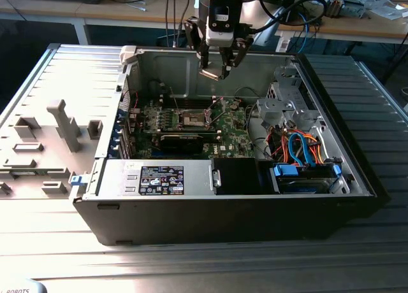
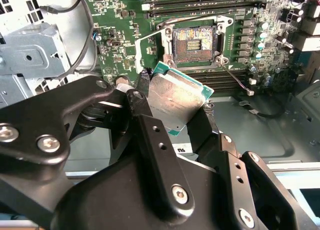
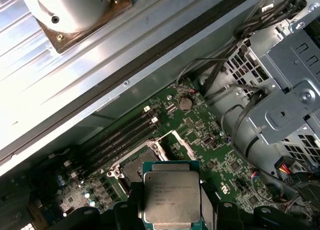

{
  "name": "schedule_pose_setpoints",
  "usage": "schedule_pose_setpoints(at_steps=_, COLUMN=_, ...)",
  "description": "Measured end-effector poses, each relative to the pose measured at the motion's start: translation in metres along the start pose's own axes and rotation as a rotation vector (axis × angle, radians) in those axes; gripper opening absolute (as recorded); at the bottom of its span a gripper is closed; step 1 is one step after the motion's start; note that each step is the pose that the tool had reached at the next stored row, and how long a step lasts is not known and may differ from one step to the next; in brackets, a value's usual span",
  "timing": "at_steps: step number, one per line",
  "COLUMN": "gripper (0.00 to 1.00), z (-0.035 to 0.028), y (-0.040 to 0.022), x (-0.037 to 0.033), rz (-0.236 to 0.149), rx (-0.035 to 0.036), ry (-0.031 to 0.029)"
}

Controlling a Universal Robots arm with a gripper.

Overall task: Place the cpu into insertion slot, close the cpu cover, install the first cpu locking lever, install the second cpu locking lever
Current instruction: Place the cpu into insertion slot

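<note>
My gripper [image 1: 215, 70] hangs above the open computer case, shut on the cpu [image 2: 177, 97], a small square chip with a silver-grey top and a green edge. In both wrist views the black fingers [image 2: 150, 135] clamp two opposite edges of the cpu [image 3: 171, 195]. The insertion slot [image 2: 194, 42] lies bare on the green motherboard [image 1: 229, 124] below the chip, its tan and dark pin field showing. In the exterior view the slot [image 1: 193, 119] is well beneath the gripper. The cpu cover [image 3: 176, 140], a thin metal frame, stands tilted up beside the slot [image 3: 140, 165].
A long black card [image 1: 182, 140] lies in front of the slot. A silver drive cage [image 1: 284, 105] and orange and blue cables [image 1: 299, 146] fill the case on the exterior view's right. The labelled power supply [image 1: 159, 178] sits at the front. Grey fixtures [image 1: 60, 124] stand outside.
</note>
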State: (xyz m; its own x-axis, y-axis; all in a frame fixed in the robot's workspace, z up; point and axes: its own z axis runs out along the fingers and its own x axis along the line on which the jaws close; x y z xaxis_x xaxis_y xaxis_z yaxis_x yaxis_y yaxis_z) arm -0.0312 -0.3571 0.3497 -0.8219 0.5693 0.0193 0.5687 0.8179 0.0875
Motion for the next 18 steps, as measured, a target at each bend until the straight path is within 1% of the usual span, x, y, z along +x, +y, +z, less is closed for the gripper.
schedule_pose_setpoints(at_steps=18, gripper=0.55, z=0.0000, y=0.0000, x=0.0000, rz=0.025, rx=-0.0004, ry=-0.0022)
